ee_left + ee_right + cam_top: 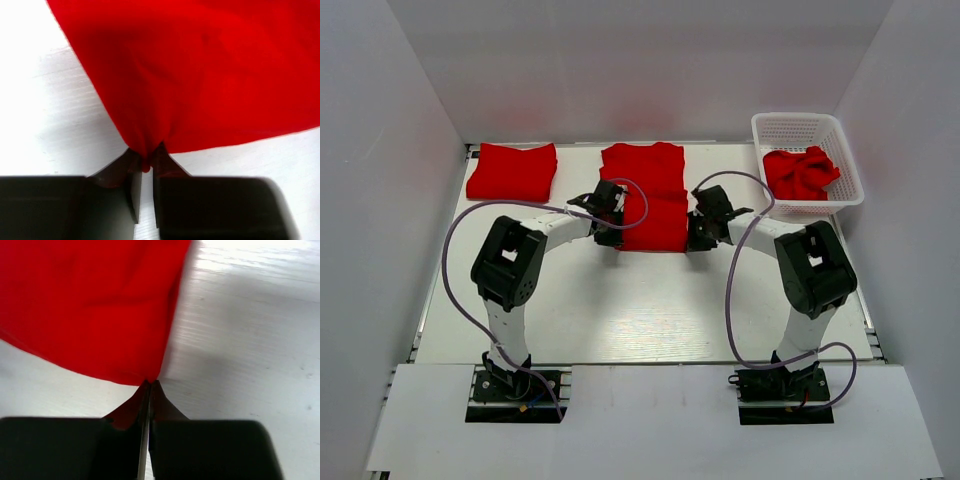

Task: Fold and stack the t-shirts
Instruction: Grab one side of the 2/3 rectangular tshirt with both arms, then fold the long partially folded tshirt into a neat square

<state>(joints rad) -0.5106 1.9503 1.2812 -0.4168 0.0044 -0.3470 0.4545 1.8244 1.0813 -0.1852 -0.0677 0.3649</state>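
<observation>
A red t-shirt (642, 195) lies flat in the middle of the table, its near edge toward me. My left gripper (612, 238) is at its near left corner. In the left wrist view the jaws of this gripper (146, 165) are shut on a bunched pinch of the red cloth (200, 75). My right gripper (694, 236) is at the near right corner. In the right wrist view its jaws (150, 385) are pressed together where the corner of the cloth (90, 305) runs to a point. A folded t-shirt (512, 170) lies at the back left.
A white mesh basket (800, 122) stands at the back right with a crumpled red t-shirt (800, 172) inside. White walls close in the table on the left, right and back. Purple cables loop beside both arms.
</observation>
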